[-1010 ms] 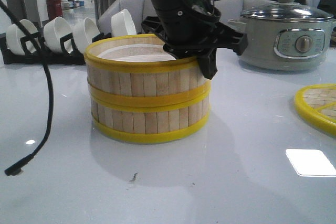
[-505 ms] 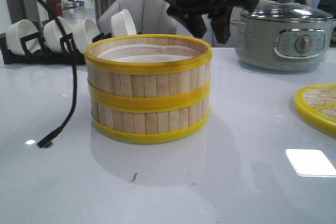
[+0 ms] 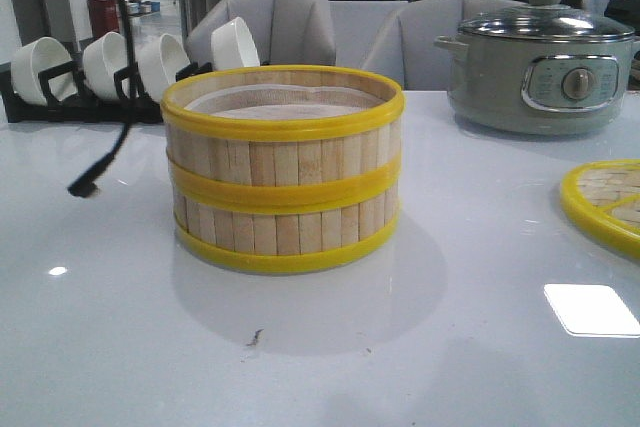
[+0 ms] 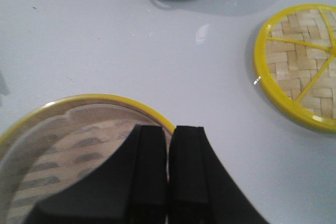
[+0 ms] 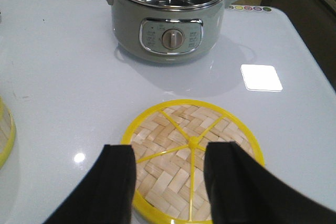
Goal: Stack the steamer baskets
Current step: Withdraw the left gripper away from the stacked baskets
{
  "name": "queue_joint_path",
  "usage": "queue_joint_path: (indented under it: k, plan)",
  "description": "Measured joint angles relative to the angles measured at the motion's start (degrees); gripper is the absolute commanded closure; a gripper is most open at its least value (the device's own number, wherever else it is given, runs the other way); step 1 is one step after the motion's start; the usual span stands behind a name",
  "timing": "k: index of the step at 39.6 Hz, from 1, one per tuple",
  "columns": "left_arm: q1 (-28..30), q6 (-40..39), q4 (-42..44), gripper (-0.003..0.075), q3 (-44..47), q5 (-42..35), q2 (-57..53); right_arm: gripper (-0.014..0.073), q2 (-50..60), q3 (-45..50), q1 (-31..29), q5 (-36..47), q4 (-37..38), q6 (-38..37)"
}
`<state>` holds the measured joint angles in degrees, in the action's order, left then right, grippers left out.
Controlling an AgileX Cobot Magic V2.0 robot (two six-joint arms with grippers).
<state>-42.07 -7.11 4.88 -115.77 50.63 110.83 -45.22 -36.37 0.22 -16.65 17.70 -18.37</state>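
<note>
The white table (image 3: 480, 247) spreads across the whole scene, glossy, with a bright square reflection near the right. At its middle stand the steamer baskets (image 3: 283, 182), one set squarely on the other, yellow rims aligned and a whitish liner showing inside the upper one. Far right sits the grey-green electric pot (image 3: 541, 62) with its glass lid and dial, well apart from the stack. On the far left a black rack holds white bowls (image 3: 100, 67) tilted on edge. At the right edge lies the flat woven lid (image 3: 605, 202), yellow-rimmed, only partly in the front view. A black cable (image 3: 110, 142) hangs on the left, its plug end hanging just over the table left of the stack and apart from it.

The left gripper (image 4: 169, 177) hangs above the upper basket's rim (image 4: 100, 99), its two black fingers pressed almost together, holding nothing. The right gripper (image 5: 169, 182) hovers over the woven lid, fingers partly open, empty and not touching it.
</note>
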Motion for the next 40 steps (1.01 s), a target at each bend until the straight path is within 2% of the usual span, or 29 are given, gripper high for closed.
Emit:
queue_joint_path:
  k: [10,19,28,40]
  plan:
    - [7.7,0.0,0.0,0.0627,0.71,3.01,-9.94,0.0188,0.0,0.0,0.0,-0.7,0.0,0.0]
    - [15.62,0.03,0.03,0.0627,6.09,2.52,-20.56,0.0188,0.0,0.0,0.0,-0.82,0.0,0.0]
    - [22.27,0.03,0.12,0.0627,18.34,-0.43,-31.62,0.0188,0.0,0.0,0.0,-0.82,0.0,0.0]
    - [23.97,-0.74,0.48,0.0627,39.02,-9.27,-48.45,0.0188,0.0,0.0,0.47,-0.11,0.0,0.0]
